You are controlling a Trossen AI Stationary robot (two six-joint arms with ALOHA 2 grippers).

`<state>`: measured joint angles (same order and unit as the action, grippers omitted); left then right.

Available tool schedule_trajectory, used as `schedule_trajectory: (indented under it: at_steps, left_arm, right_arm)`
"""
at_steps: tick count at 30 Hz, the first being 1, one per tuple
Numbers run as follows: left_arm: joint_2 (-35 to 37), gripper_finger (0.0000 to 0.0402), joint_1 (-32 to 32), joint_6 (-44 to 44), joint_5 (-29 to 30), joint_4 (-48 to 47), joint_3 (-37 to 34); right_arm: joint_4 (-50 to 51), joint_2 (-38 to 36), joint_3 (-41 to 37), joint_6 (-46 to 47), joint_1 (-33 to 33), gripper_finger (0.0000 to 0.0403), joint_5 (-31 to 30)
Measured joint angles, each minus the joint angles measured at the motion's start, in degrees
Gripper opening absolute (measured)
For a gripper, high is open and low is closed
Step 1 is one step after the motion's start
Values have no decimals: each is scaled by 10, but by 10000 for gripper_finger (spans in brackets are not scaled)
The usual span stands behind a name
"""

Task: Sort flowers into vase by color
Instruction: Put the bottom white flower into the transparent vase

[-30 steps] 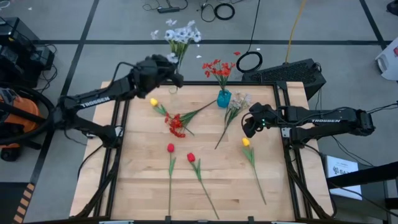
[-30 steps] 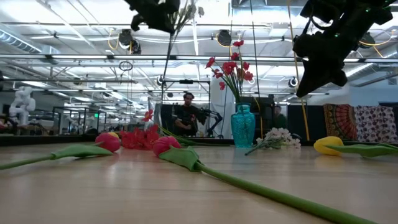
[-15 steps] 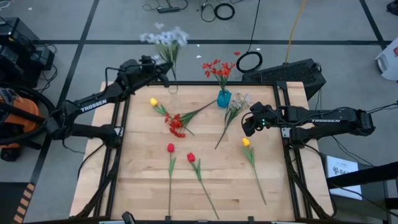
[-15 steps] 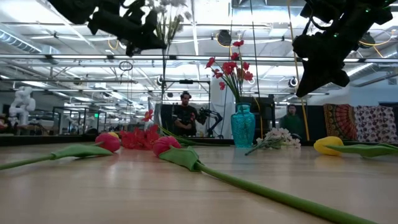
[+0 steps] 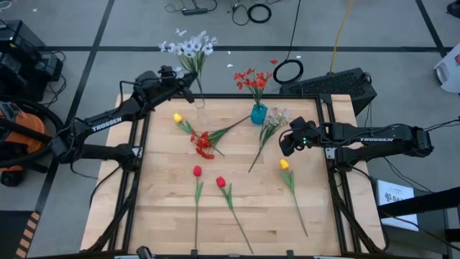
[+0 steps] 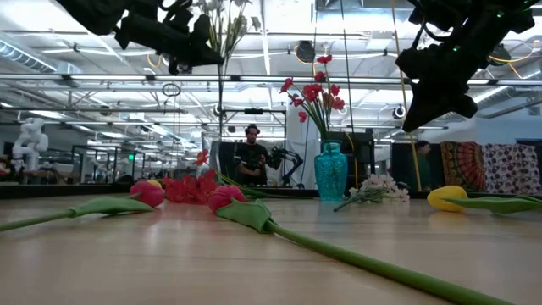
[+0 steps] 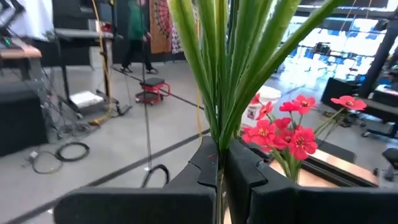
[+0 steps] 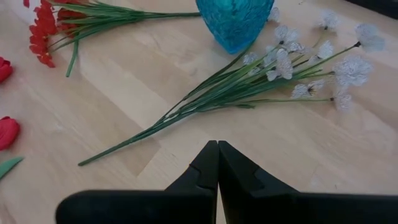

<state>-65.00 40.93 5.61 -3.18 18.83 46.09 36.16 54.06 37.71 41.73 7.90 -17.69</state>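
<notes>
My left gripper (image 5: 185, 87) is over the table's far left edge, shut on a pale white spray (image 5: 188, 47) whose blossoms stand above it. A clear glass vase (image 5: 200, 103) stands just below. A blue vase (image 5: 259, 114) holds a red spray (image 5: 253, 78). A second white spray (image 5: 271, 124), a red spray (image 5: 203, 144), two yellow tulips (image 5: 177, 117) (image 5: 284, 164) and two red tulips (image 5: 197, 171) (image 5: 221, 182) lie flat on the table. My right gripper (image 5: 285, 146) is shut and empty above the table's right side, near the lying white spray (image 8: 273, 78). My left gripper pinches the white spray's bundled green stems (image 7: 218, 146) between its two fingers. The leaves and blossoms rise past the fingers. A thin stem (image 6: 222, 110) hangs straight down below the fingers toward the clear vase. I cannot tell whether its lower end is inside the vase.
The table's near half holds only the tulip stems. A black stand and a coil of black cable lie beyond the far right corner. People (image 6: 252, 161) move in the room behind the table.
My left gripper has gone toward the table's left edge and a little down, tipping as it went, still shut on the white spray. The spray's blossoms have swung left with it. My right gripper has kept still.
</notes>
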Motion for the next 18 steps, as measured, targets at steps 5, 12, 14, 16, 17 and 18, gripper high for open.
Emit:
schedule_trajectory:
  at_steps: [5,12,14,16,17,18]
  left_arm:
    - [12,8,9,-5,12,-7,0]
    - [5,8,13,15,13,-26,-14]
    - [-3,8,14,16,13,-29,-15]
    - [-13,8,12,16,13,-28,-15]
    - [-18,8,10,15,13,-27,-15]
    - [-24,8,9,15,13,-27,-15]
  right_arm:
    - [0,0,0,7,0,0,-2]
    - [0,0,0,11,0,0,-2]
    - [0,0,0,11,0,0,-2]
    - [0,0,0,11,0,0,-2]
    - [0,0,0,12,0,0,-2]
    - [0,0,0,15,0,0,-2]
